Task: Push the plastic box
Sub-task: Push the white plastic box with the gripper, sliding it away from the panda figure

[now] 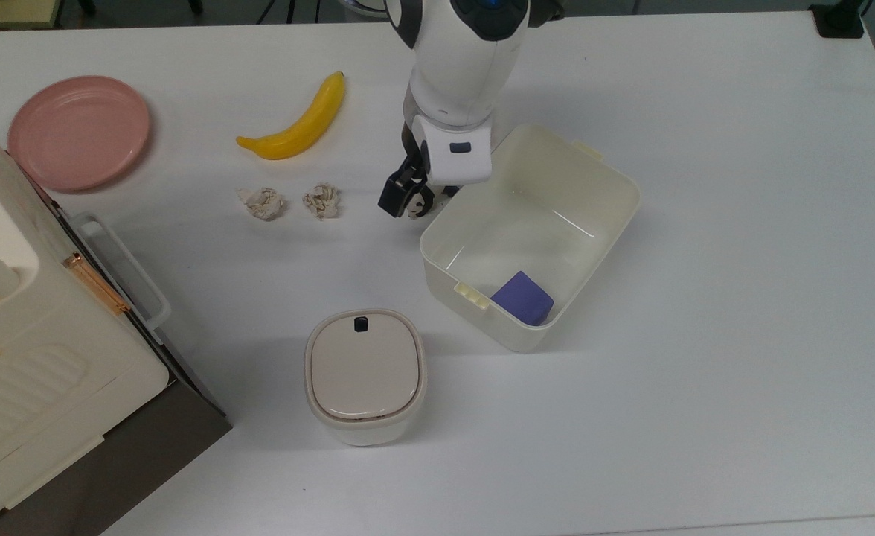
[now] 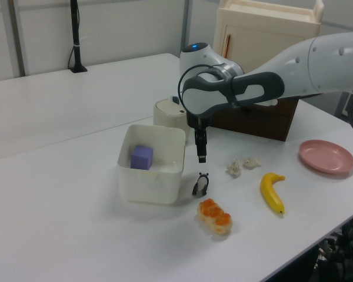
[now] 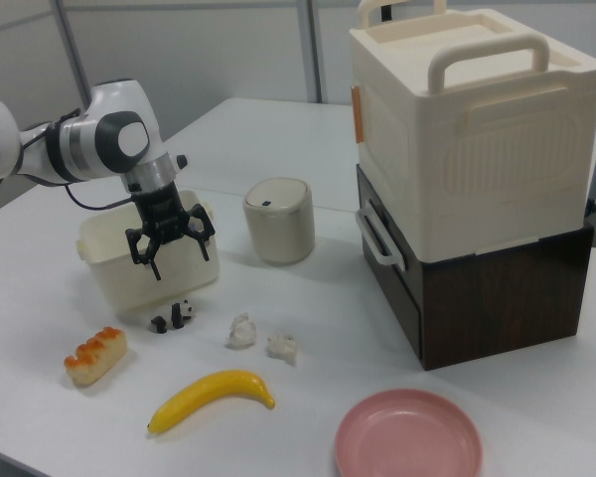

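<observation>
Item 1, gripper [image 3: 169,246]: I read its fingers [image 3: 203,241] as spread apart, holding nothing, hanging above the table [image 1: 705,417] and pointing down.

Item 2, panda figurine [image 2: 200,184]: almost directly under the gripper, standing on the table just beside the box wall. I judge it the main hazard; a careless descent would land on it or sweep it along.

Item 3, plastic box [image 1: 605,182]: cream-white, lidless, resting on the table, immediately to the gripper's right in the top view, its near long wall just past the fingertips. A purple cube [image 1: 522,297] sits in its far corner, well apart from the gripper.

Step in hand, as I judge it: lining up on that wall. To do it well I would lower clear of the figurine, set the fingers low against the wall near its middle, and drive squarely so the box slides rather than pivots or tips.

Item 4, crumpled paper balls [image 1: 321,199]: on the gripper's other side, near.

Item 5, lidded bin [image 1: 365,376]: farther off.

Item 6, banana [image 1: 300,125], pink plate [image 1: 79,131], large appliance [image 3: 467,129]: well apart.
</observation>
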{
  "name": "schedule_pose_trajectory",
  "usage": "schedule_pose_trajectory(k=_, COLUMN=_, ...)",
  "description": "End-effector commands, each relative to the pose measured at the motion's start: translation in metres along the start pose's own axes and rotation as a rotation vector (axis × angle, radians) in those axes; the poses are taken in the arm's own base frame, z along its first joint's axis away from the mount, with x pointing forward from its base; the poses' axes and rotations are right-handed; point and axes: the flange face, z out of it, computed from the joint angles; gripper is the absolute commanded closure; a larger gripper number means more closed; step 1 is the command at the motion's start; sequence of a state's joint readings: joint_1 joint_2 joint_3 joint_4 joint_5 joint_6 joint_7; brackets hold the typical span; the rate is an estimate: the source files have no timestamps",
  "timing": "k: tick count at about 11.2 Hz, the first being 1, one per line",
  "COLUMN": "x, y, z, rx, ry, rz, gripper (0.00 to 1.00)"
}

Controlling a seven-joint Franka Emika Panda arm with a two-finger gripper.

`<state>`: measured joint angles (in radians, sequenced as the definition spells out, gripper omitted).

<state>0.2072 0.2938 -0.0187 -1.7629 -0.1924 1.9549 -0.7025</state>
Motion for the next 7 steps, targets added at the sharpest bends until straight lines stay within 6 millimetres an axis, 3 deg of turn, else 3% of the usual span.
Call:
schedule_pose_trajectory(k=1, x=0.011, y=-0.007, z=-0.004, rx=-0.026, ry=0.009, rz=-0.035, gripper=0.00)
schedule_pose_trajectory(k=7, x=0.032, y=-0.008, z=-0.024, rx=-0.095, ry=0.079, rz=-0.065, gripper=0.00)
